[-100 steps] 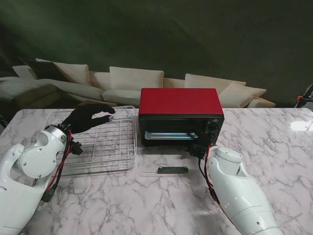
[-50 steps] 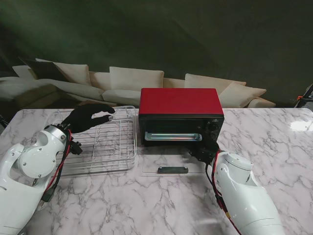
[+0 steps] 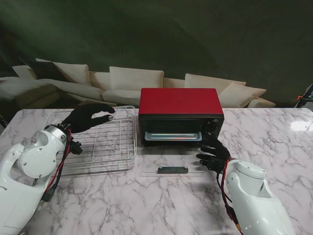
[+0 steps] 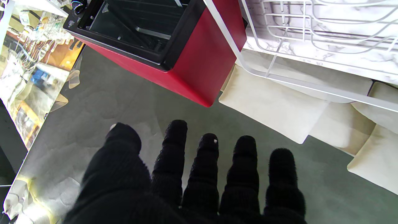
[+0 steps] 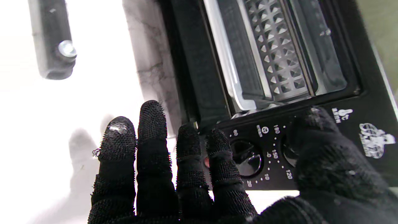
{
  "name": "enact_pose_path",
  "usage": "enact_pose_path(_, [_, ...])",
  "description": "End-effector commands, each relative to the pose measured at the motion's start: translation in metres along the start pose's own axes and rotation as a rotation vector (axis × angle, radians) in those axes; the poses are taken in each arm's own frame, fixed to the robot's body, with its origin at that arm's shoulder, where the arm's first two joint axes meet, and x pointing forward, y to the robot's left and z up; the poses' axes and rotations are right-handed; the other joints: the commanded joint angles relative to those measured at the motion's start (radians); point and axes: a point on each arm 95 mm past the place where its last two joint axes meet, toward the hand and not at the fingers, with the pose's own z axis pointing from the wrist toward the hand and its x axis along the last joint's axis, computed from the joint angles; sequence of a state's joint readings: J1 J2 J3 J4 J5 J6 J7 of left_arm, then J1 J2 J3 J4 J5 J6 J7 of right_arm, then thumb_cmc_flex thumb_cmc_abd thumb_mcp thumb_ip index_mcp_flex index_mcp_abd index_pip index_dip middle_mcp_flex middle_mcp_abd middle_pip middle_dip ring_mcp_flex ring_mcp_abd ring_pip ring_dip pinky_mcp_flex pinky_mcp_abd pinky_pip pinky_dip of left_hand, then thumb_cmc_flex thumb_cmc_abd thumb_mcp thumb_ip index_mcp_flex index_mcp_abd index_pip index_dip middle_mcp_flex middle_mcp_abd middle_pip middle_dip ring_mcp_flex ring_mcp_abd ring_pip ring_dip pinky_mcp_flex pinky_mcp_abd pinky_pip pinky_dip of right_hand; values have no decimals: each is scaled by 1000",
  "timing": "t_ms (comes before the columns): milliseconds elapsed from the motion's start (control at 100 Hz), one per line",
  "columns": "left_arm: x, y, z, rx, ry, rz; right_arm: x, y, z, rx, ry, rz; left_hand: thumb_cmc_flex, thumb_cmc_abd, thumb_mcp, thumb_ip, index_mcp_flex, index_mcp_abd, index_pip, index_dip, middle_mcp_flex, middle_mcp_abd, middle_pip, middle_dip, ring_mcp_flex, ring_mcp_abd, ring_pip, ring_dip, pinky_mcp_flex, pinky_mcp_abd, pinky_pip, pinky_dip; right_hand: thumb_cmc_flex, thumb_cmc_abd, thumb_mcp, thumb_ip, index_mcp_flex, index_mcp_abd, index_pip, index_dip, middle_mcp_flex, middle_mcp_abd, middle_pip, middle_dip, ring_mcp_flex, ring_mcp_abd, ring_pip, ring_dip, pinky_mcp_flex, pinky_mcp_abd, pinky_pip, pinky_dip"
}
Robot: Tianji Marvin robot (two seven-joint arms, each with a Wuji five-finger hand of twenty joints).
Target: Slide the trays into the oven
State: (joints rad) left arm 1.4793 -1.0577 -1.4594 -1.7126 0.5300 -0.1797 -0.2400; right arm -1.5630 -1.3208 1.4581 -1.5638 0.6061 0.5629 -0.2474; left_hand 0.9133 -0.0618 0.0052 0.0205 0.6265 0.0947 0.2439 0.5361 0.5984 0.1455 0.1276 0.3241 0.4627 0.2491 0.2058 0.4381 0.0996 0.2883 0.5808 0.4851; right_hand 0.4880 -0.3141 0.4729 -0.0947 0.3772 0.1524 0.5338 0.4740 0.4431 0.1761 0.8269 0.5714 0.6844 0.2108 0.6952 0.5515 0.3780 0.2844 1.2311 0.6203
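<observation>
Your right hand [image 3: 213,154] hovers palm-down with fingers spread and empty, just in front of the red oven [image 3: 180,115], whose door lies open and a tray [image 5: 273,59] sits inside. Your left hand [image 3: 88,116], fingers apart, hangs over the wire rack [image 3: 105,142].

Red oven [image 3: 178,101], white rack [image 3: 105,142], grey-veined white marble table [image 3: 161,205].

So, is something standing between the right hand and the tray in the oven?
Nothing visible does. The oven door lies open, flat on the table, and the tray sits in the open mouth. The right hand hovers open beside the knobs.
</observation>
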Motion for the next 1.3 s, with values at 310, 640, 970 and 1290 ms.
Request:
enact_pose_path(310, [-1, 2, -1, -5, -2, -1, 1, 22, -48, -11, 115, -126, 10, 48, -25, -15, 25, 11, -10, -11, 14, 6, -3, 3, 17, 6, 1, 12, -17, 23, -29, 25, -8, 95, -127, 46, 60, -119, -20, 40, 28, -41, -73, -30, -51, -30, -60, -22, -99, 10, -52, 8])
enact_pose_path(640, [2, 9, -5, 5, 3, -4, 27, 1, -108, -8, 392, -577, 15, 54, -25, -15, 25, 14, -8, -6, 16, 9, -2, 4, 17, 5, 2, 13, -18, 24, -27, 26, 15, 146, -213, 55, 164, -153, -64, -6, 19, -73, -355, -230, -206, -102, -473, -206, -338, -19, -445, -123])
enact_pose_path(970, [6, 16, -11, 34, 17, -13, 39, -49, -121, -11, 608, -1085, 16, 59, -26, -17, 26, 15, -10, -6, 19, 12, -2, 4, 16, 9, 2, 14, -20, 25, -26, 26, -2, 145, -201, 61, 199, -157, -61, -2, 22, -73, -338, -235, -177, -95, -486, -210, -284, 0, -423, -99])
enact_pose_path(1290, [7, 26, -24, 73, 15, -30, 38, -93, -99, 100, 653, -1308, 14, 64, -27, -18, 29, 20, -13, -9, 26, 16, -2, 5, 18, 12, 4, 15, -21, 27, -25, 27, -36, 133, -145, 56, 222, -70, -72, 4, 76, -49, -290, -239, -131, -60, -431, -212, -236, -37, -326, -154])
